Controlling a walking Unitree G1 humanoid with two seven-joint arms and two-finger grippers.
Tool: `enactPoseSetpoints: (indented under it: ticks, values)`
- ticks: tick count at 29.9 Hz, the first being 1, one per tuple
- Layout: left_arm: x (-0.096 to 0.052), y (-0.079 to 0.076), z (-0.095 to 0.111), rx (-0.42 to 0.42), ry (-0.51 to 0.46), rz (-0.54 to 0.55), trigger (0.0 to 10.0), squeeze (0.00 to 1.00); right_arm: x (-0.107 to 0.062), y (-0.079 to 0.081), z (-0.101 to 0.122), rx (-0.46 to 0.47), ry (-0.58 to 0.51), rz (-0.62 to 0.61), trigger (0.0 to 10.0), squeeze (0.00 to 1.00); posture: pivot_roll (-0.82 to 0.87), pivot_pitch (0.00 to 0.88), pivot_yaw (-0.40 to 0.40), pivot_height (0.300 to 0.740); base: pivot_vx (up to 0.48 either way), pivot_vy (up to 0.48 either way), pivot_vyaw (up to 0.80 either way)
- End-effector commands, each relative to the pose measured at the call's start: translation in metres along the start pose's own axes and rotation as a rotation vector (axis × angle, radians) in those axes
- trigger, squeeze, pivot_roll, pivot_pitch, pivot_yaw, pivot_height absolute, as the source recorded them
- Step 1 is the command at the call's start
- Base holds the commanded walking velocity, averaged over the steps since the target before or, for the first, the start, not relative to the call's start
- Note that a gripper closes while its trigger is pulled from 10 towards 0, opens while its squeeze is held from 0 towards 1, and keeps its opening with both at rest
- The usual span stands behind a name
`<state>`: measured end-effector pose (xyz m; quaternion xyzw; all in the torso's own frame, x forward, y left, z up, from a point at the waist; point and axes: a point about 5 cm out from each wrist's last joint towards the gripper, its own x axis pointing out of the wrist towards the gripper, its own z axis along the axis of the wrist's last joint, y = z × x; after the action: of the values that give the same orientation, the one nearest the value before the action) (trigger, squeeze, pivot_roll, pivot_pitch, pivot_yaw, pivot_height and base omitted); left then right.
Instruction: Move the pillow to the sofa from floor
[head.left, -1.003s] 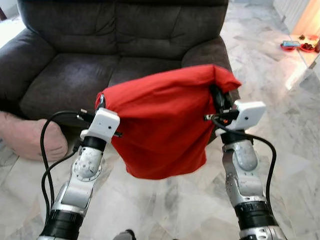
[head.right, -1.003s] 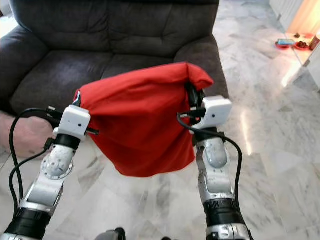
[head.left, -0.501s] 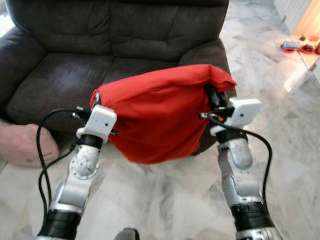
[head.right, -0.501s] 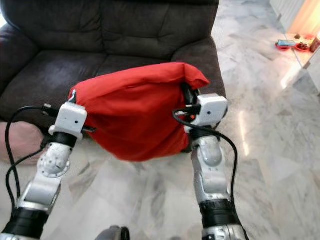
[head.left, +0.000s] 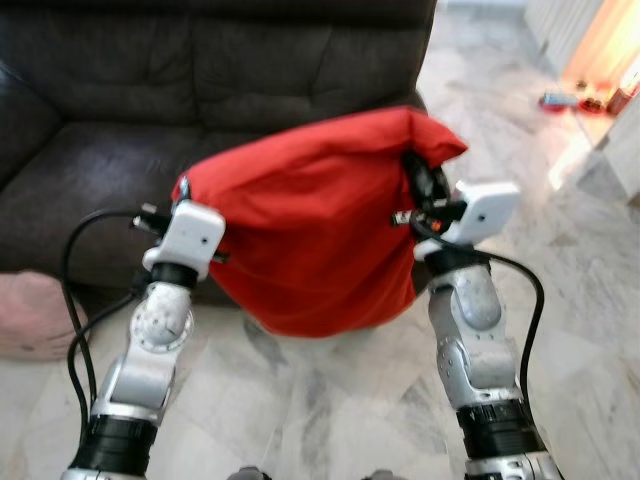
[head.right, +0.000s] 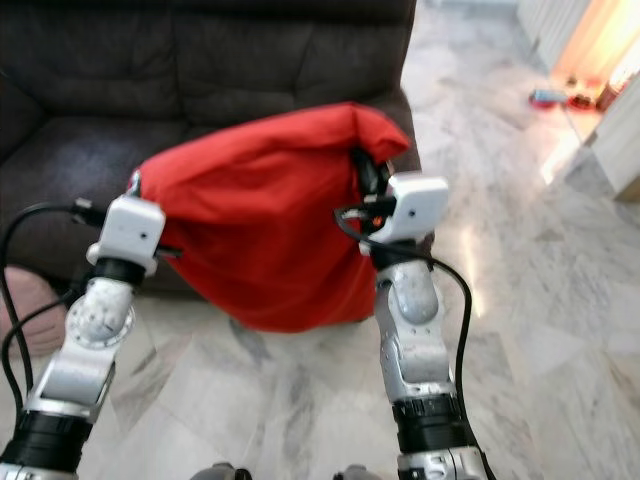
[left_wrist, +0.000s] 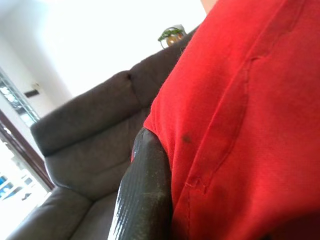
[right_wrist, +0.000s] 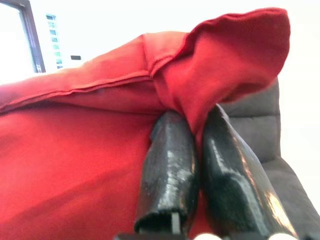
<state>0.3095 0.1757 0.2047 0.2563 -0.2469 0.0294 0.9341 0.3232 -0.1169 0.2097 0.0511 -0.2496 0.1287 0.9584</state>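
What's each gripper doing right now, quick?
Left gripper: closed on the red pillow's left corner.
Right gripper: closed, pinching the red pillow's right corner.

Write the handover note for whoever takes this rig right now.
Left claw: shut on the red pillow at its left corner.
Right claw: shut on the pillow's right corner.
Pillow: off the floor, hanging between both arms in front of the dark sofa, not resting on it.
Done: pickup from the marble floor.
Left: carry it forward over the seat, release both claws.
A pink cushion lies on the floor at the left.
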Motion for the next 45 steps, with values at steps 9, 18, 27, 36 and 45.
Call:
enactPoseSetpoints:
  ticks: [9, 18, 27, 36, 45]
  values:
    - [0.007, 0.007, 0.021, -0.030, -0.091, 0.049, 10.0, 0.00, 0.004, -0.005, 0.018, 0.006, -0.072, -0.013, 10.0, 0.00, 0.08, 0.142, -0.024, 0.740, 0.307, 0.000, 0.00]
    - [-0.002, -0.014, 0.010, -0.109, -0.024, -0.045, 10.0, 0.00, 0.000, -0.008, 0.009, 0.009, -0.030, -0.031, 10.0, 0.00, 0.08, 0.142, -0.024, 0.740, 0.067, 0.000, 0.00]
    - [-0.001, -0.012, 0.009, -0.122, -0.014, -0.038, 10.0, 0.00, -0.001, -0.010, 0.008, 0.009, -0.024, -0.042, 10.0, 0.00, 0.08, 0.142, -0.025, 0.740, 0.000, 0.208, 0.00]
    - [-0.001, -0.011, 0.009, -0.121, -0.016, -0.036, 10.0, 0.00, 0.000, -0.011, 0.006, 0.008, -0.005, -0.062, 10.0, 0.00, 0.08, 0.144, -0.024, 0.740, 0.000, 0.322, -0.35]
    - [0.000, -0.010, 0.009, -0.118, -0.015, -0.036, 10.0, 0.00, 0.000, -0.009, 0.006, 0.020, -0.006, -0.059, 10.0, 0.00, 0.08, 0.146, -0.022, 0.740, 0.000, 0.323, 0.00]
